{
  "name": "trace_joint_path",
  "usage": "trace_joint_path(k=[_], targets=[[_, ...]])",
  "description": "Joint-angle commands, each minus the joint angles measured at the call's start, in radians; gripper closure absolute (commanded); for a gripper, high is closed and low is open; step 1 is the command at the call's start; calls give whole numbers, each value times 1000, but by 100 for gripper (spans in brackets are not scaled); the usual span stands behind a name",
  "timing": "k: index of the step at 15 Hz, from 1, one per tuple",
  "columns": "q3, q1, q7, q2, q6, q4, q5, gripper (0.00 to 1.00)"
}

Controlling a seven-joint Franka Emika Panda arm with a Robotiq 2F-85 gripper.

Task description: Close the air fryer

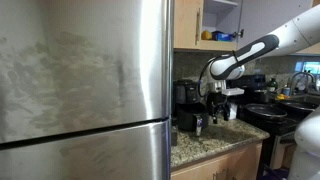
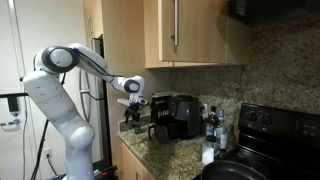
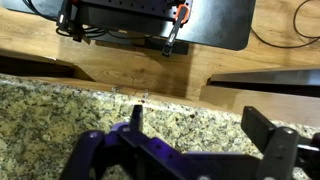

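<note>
Cookware crowds the far side of the pincer (image 1: pixel 216 110): dark pans (image 1: pixel 262 110) sit on a black stove (image 2: pixel 268 125), and a small cluster of bottles (image 2: pixel 210 125) stands between the stove and the air fryer (image 2: pixel 183 115). Nothing lies between the pincer and the air fryer. A large steel fridge (image 1: pixel 80 80) fills the opposite side in an exterior view and hides that end of the counter. The white arm (image 2: pixel 90 62) reaches in over the counter edge with the pincer pointing down.

In the wrist view the fingers (image 3: pixel 268 140) are spread wide apart with nothing between them, so the pincer is open and empty, hanging above bare stone.

The air fryer stands just beside the pincer, on the wall side, close to the backsplash (image 2: pixel 270 60). It is upright, its long axis vertical, with a rounded glossy black body. Its boxy drawer (image 2: pixel 158 132) juts out of the lower front toward the counter's edge and the pincer, not flush with the body.

The tabletop (image 3: pixel 60 110) is speckled brown granite, and the backsplash is the same stone. Light wooden cabinets (image 2: pixel 190 30) hang above. An open shelf holds yellow and blue items (image 1: pixel 218 36). Below the counter edge the wrist view shows wooden flooring.
</note>
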Motion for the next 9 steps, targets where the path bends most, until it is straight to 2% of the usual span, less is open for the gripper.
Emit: trace_joint_path(k=[1, 4, 9], targets=[[6, -6, -2, 0, -3, 2, 2, 0], [6, -6, -2, 0, -3, 2, 2, 0], [-29, -78, -3, 47, 417, -35, -83, 0]])
